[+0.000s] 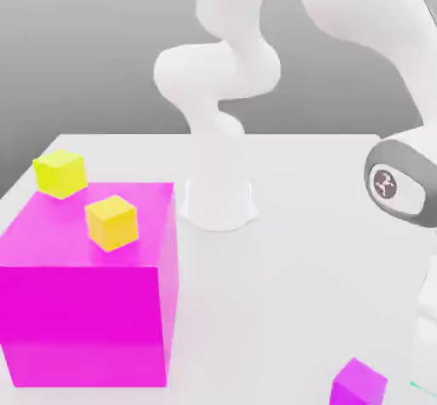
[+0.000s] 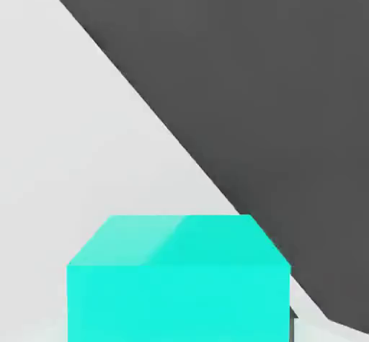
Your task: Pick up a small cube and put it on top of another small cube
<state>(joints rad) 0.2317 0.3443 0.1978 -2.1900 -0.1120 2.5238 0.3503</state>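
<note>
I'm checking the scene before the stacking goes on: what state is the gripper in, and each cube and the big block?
Gripper: shut on the cyan cube.
Cyan cube: between the fingers, not stacked.
Yellow-green cube: on the magenta block, nothing on it.
Orange-yellow cube: on the same block, nothing on it.
Purple cube: top bare, partly cut off by the view's edge.
Magenta block: upright, bearing two cubes.
</note>
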